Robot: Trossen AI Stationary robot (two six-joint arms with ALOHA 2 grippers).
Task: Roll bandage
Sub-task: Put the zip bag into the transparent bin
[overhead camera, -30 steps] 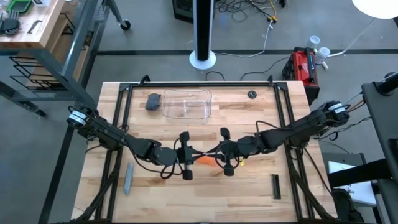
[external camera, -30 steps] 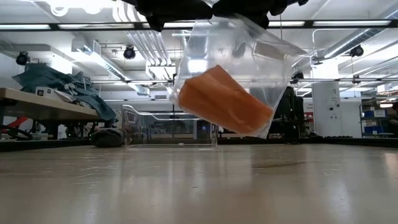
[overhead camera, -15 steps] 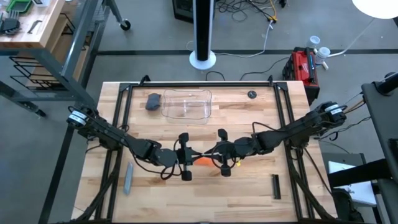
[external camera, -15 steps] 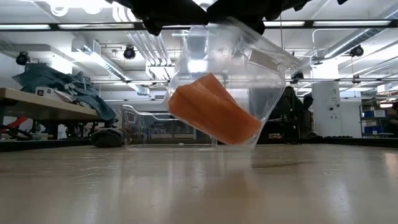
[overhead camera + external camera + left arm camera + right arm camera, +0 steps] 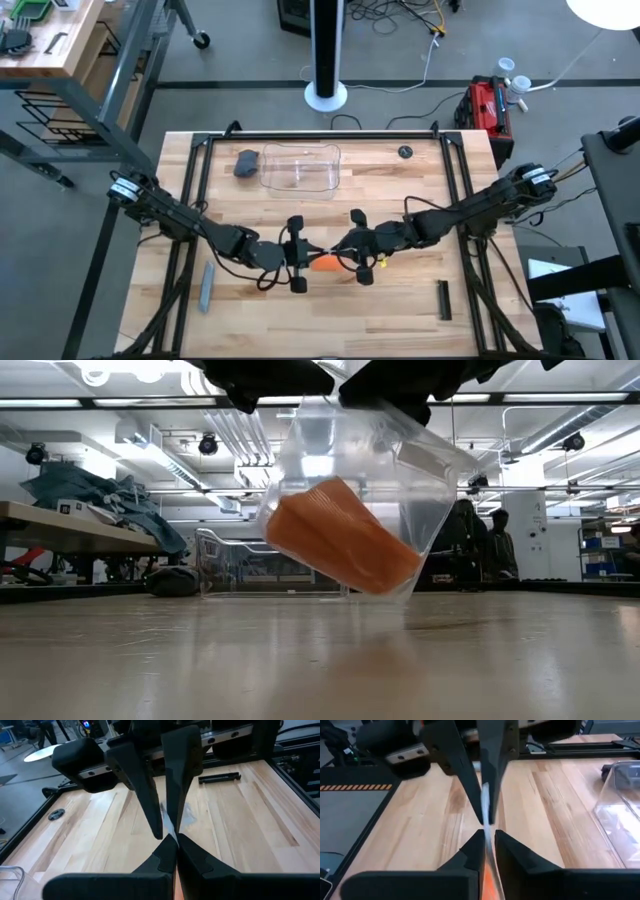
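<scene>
The orange bandage (image 5: 340, 550) lies tilted in the bottom of a clear plastic wrapper (image 5: 425, 480). The wrapper hangs above the middle of the table between my two grippers. From above, only a bit of orange (image 5: 326, 263) shows under the fingers. My left gripper (image 5: 314, 251) comes in from the table's left and is shut on the wrapper's top. My right gripper (image 5: 338, 249) faces it from the right, tip to tip, and is nearly shut on the same top edge. In the low view both grippers are cut off at the picture's top. My left gripper (image 5: 173, 840) pinches the wrapper's thin top edge (image 5: 172, 831) between its two fingers. They come from the table's left, slanting slightly down. The wrapper hangs below, clear of the table. My right gripper (image 5: 489, 836) has the same top edge of clear film (image 5: 488, 825) between its two slightly open fingers. They come from the table's right, slanting slightly down. The film runs down between the fingers to the orange bandage (image 5: 487, 882) inside.
A clear plastic container (image 5: 300, 168) and a dark grey lump (image 5: 246, 163) stand at the far side. A grey stick (image 5: 206, 287) lies near left, a black bar (image 5: 444, 299) near right and a small black disc (image 5: 404, 152) far right. People (image 5: 497, 545) stand in the room beyond.
The wrapper with the bandage has swung a little toward the table's left and still hangs clear of the table. Its upper part looks spread a bit wider than before. Both grippers stay close together on its top edge.
</scene>
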